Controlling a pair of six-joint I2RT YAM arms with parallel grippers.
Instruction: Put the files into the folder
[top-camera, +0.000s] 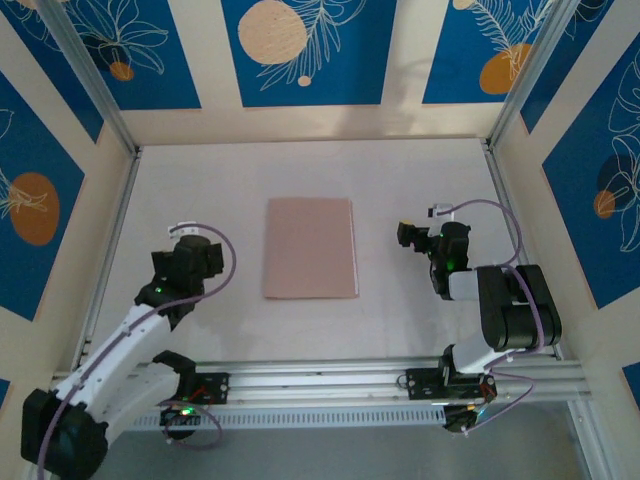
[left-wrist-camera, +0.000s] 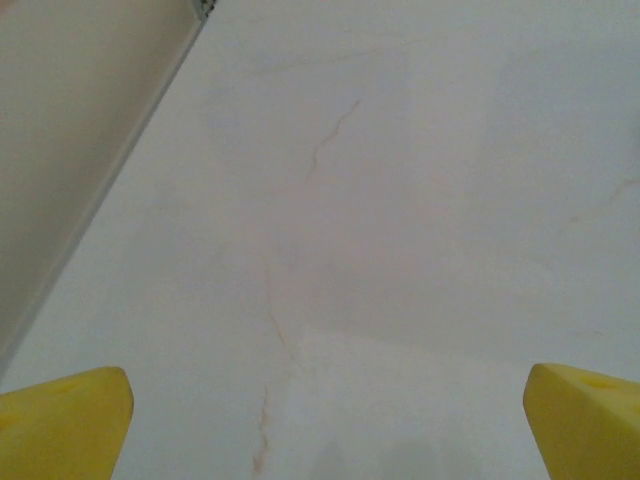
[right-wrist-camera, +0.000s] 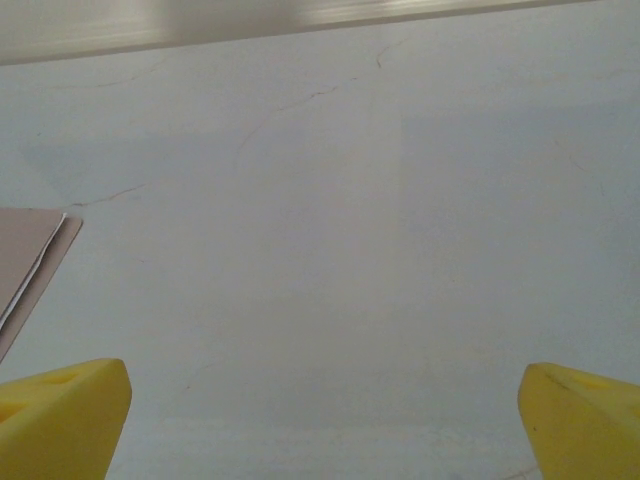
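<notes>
Seemingly the files (right-wrist-camera: 33, 266) are inside already: a thin white edge peeks from under the cover at one corner of the folder (top-camera: 310, 247). The folder lies closed and flat in the middle of the worktop (top-camera: 200, 180), with pale surface on every side of it. The left end effector (left-wrist-camera: 325, 425) hangs over the worktop well to the folder's left, its yellow fingertips spread wide with nothing between them. The right end effector (right-wrist-camera: 322, 425) is likewise wide and empty on the folder's right, near that corner but apart from it. By my judgement, what is left is a check and a clean retreat. Both arms should travel lifted and off the cover, so the card is neither dragged nor flipped open and the peeking sheets are not pulled askew.
</notes>
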